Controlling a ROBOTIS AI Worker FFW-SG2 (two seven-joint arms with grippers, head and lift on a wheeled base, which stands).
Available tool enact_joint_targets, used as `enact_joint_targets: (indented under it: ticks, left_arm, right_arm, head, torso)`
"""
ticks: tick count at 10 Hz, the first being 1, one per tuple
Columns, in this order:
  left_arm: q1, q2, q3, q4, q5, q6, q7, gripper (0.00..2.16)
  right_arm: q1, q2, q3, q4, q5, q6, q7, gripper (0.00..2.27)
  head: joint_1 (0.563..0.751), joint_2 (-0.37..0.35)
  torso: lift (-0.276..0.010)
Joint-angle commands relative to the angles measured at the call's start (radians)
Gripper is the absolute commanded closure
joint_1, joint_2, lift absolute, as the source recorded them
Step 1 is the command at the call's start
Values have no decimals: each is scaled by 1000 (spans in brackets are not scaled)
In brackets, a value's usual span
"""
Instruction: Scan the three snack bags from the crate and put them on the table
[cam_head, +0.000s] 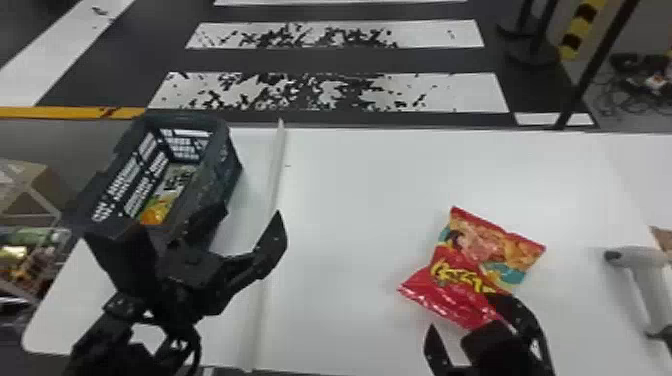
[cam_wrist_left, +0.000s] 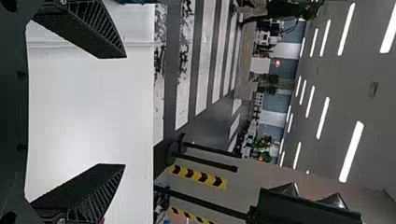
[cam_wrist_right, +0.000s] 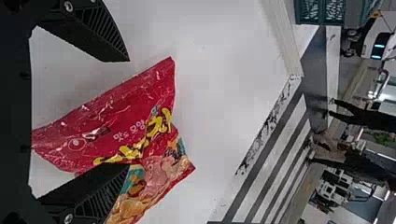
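On the white worktop (cam_head: 350, 200), right of the frame's centre, a glossy red-and-orange foil snack bag (cam_head: 475, 265) is laid aslant from lower left to upper right, its red end (cam_head: 447, 297) framed by the nearer, open, black two-fingered right hand (cam_head: 460, 312).
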Motion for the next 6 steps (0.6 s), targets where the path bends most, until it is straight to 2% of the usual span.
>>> enact_joint_targets:
  ticks: [1, 2, 6]
  left_arm:
    - [2, 6, 8, 4, 9, 0, -6, 33]
    - [2, 8, 8, 6, 9, 0, -9, 33]
    - [-12, 16, 7, 34, 12, 3, -20, 33]
  right_arm:
    - [-73, 3, 80, 37, 43, 63, -25, 83]
    - [-111, 3, 127, 66, 74, 85, -54, 83]
    - [-255, 17, 240, 163, 109, 198, -72, 83]
  head:
    - [695, 119]
    - [695, 128]
    - [695, 160]
  torso:
    - [-94]
    - [-94]
    - [-94]
